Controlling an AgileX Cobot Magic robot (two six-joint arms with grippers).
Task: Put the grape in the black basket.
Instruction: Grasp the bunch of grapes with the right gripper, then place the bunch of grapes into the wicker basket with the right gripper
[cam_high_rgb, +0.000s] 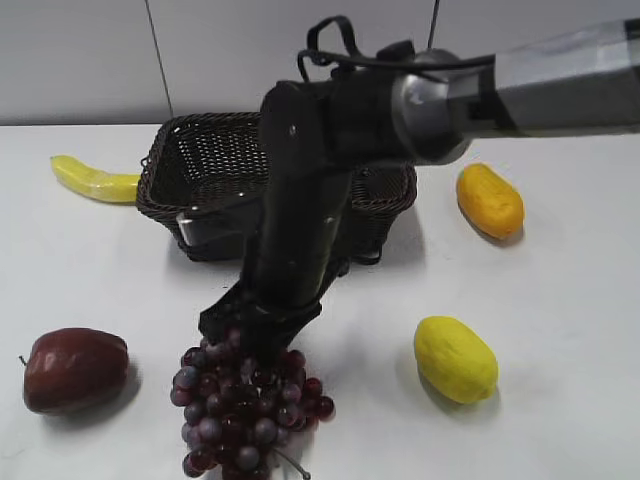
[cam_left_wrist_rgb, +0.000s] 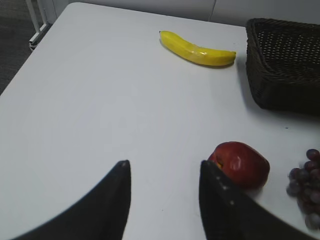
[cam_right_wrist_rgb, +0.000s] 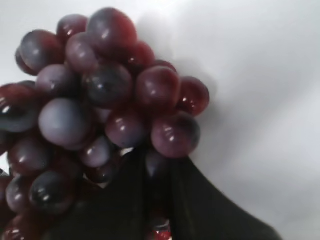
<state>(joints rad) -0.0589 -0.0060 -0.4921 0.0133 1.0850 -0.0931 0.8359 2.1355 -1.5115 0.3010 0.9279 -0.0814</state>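
Grapes (cam_high_rgb: 245, 415) lie low in your frame, your right gripper (cam_high_rgb: 250, 335) pressed into them, closure hard to tell, ready to carry them to the basket (cam_high_rgb: 200, 165) behind.

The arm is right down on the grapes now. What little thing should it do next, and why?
Probably lift straight up a little. The right tool sits pressed into the grapes, its fingers closed among the berries, so it seems to have a grip. The bunch still lies on the table, and the basket stands behind it with a raised rim to clear. The left tool is open and away from the bunch.
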